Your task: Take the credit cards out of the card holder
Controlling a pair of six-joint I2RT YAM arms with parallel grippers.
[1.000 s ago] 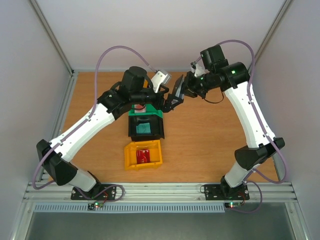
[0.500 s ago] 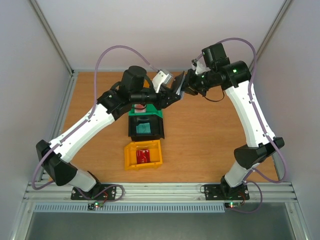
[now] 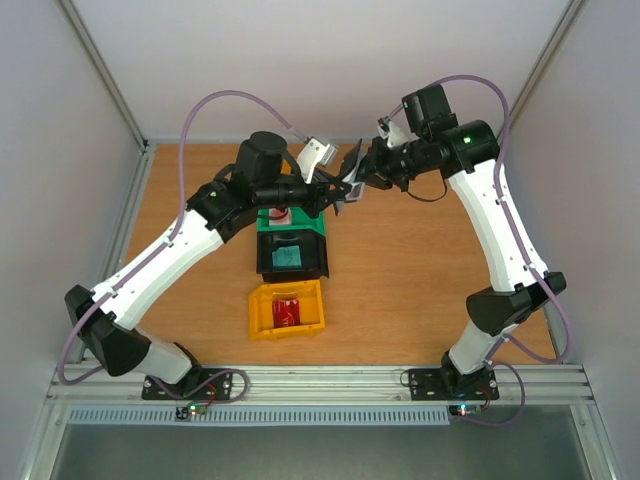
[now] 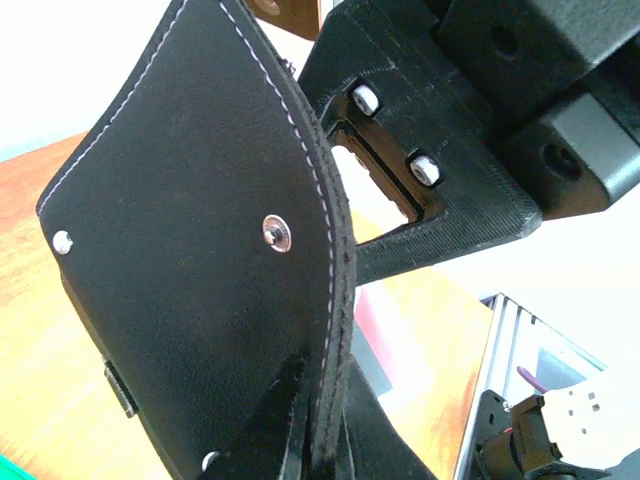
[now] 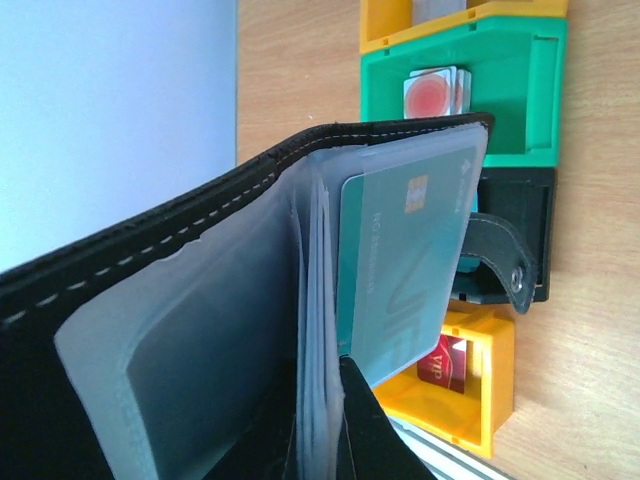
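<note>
**card holder [image 3: 350,176] opening toward right end effector**

It is hanging over the tabletop [image 3: 420,260] far edge, centre, with the right end effector [image 3: 365,176] pinching it. The teal credit card [image 5: 400,270] is tucked inside a clear sleeve. Left finger spread: closed.

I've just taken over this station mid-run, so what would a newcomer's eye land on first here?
The black card holder hangs open in mid-air above the far part of the table, with the right gripper gripping it and the left gripper close against it. A pocketed teal card shows in one clear sleeve. Nearer the arms, a black bin holds a loose teal card and a yellow bin holds a red card.
</note>
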